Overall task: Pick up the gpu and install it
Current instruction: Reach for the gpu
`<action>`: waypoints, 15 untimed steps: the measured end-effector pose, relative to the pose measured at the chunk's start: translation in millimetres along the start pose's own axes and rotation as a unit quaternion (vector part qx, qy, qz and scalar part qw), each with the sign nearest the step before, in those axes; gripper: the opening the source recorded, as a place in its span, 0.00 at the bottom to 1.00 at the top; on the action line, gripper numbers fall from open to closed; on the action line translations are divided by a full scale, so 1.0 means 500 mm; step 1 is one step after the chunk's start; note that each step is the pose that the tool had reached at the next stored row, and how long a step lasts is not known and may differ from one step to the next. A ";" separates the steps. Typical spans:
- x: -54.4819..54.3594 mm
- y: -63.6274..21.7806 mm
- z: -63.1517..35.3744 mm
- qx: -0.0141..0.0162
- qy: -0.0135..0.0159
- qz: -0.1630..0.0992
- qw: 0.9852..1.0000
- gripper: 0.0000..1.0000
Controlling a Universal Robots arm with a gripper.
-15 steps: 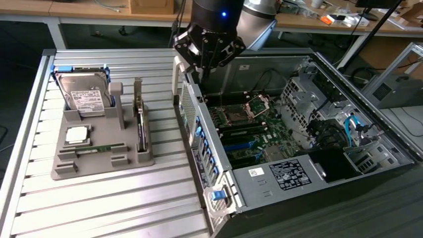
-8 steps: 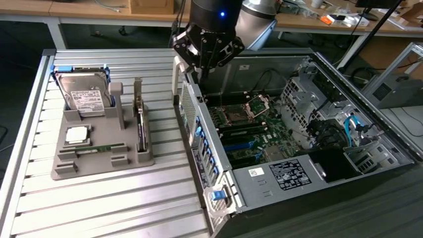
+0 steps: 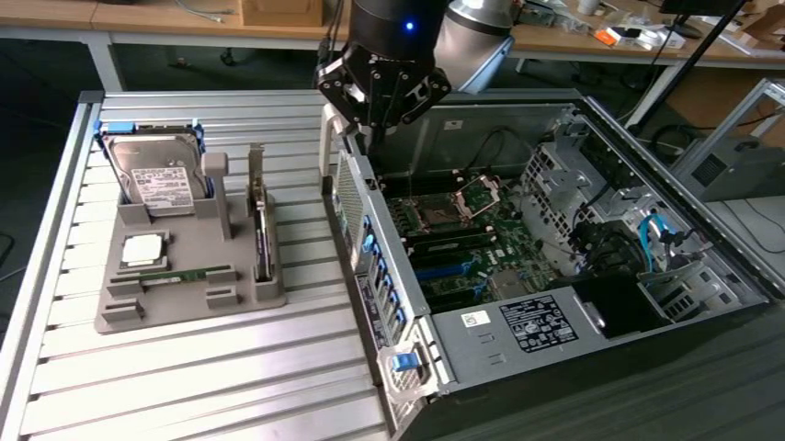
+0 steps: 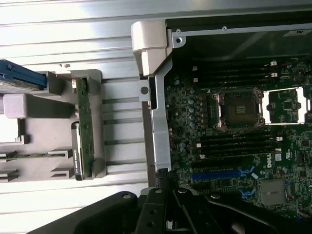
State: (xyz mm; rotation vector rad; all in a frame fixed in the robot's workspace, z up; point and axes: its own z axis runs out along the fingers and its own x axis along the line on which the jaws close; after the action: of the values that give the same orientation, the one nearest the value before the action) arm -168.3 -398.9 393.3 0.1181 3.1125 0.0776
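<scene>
We are hovering our black gripper [image 3: 368, 136] over the open computer case's [image 3: 491, 342] sheet-metal rim, fingers pinched together, gripping nothing. The gpu [image 3: 260, 230] is standing on its thin edge, slotted in the grey moulded holder [image 3: 147, 310] on the ribbed aluminium table [image 3: 184, 386].

I count one gripper [image 3: 366, 136] of my own and one open computer case [image 3: 491, 342], with one processor socket [image 3: 437, 217] [image 3: 480, 193] on its board. One grey tray [image 3: 184, 296] carries one hard drive [image 3: 162, 180], one gpu [image 3: 260, 220], one processor chip [image 3: 143, 248] and one memory stick [image 3: 184, 273].
</scene>
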 end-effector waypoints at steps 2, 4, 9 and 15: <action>0.002 0.000 0.000 0.000 0.000 0.000 1.000 0.11; 0.003 0.000 0.000 0.000 0.000 0.000 1.000 0.11; 0.007 -0.001 0.000 0.000 0.000 0.000 1.000 0.11; 0.012 -0.001 0.000 0.000 0.000 0.000 1.000 0.11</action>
State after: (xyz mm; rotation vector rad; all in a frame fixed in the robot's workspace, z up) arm -174.3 -398.9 393.3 0.1182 3.1125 0.0776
